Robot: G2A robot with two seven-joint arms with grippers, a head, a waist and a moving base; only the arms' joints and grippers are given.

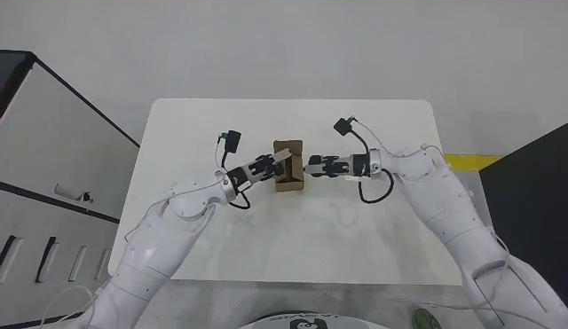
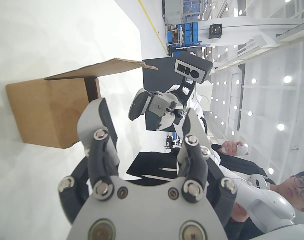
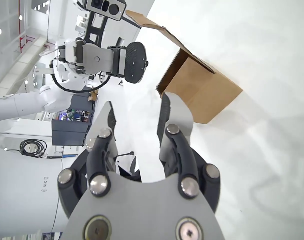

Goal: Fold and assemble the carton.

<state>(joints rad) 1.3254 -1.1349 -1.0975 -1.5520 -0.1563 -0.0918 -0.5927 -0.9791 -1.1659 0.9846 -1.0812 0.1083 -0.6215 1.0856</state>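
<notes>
Cardboard carton [image 1: 288, 168], brown, upright at middle of counter [image 1: 373, 240], one flap [image 2: 104, 68] raised. Flanked on opposite sides by left end effector [image 1: 269, 163] and right end effector [image 1: 312, 164], both spread apart and empty, likely stationed to steady walls and fold flaps

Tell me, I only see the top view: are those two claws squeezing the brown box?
Observer: No. The left wrist view shows the left gripper open, nothing in its grasp; the carton lies close beside it.
Visitor: And the other claw?
Observer: The right gripper is open and empty too.
Visitor: Is the box closed up?
Observer: No. The right wrist view shows one end open, hollow inside, with a flap sticking out past it.
</notes>
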